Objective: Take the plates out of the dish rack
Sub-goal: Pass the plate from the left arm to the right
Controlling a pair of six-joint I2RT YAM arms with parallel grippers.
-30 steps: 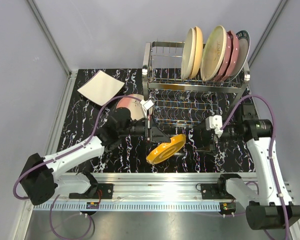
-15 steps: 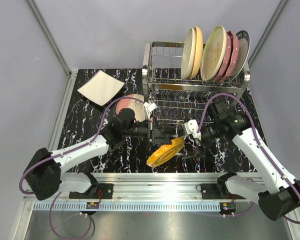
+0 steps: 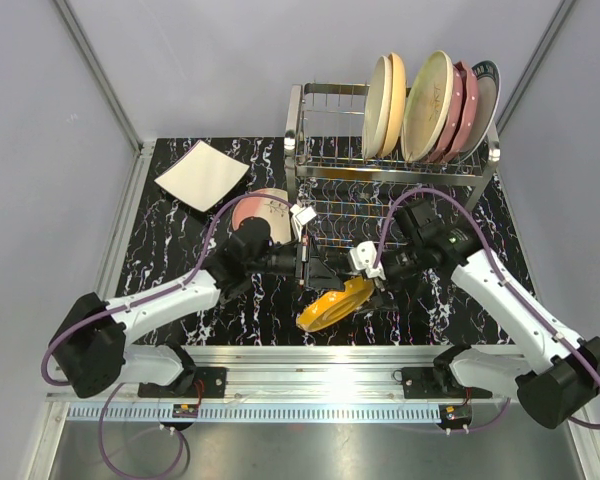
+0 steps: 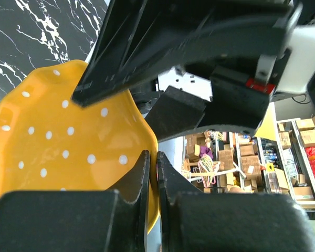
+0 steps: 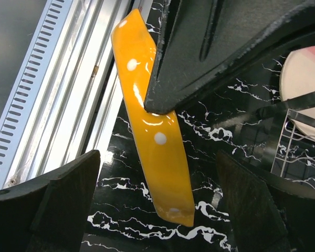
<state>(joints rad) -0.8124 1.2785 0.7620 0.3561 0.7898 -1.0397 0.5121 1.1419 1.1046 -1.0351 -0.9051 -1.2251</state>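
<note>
Overhead, the left gripper [image 3: 316, 274] pinches the rim of the orange dotted plate [image 3: 325, 308], held tilted over the table just in front of the dish rack [image 3: 390, 175]. The right gripper [image 3: 372, 282] stands wide at the plate's other end. Several plates [image 3: 430, 100] stand on the rack's top tier; a white square plate [image 3: 202, 175] and a pink plate [image 3: 258, 210] lie left of the rack.

From the left wrist, the fingers [image 4: 139, 178] are clamped on the plate's edge.

From the right wrist, the plate shows edge-on between spread jaws.

The danger probably lies in the handover: with so thin a pinch, a nudge from the right fingers or an early release could drop the plate and chip it.
</note>
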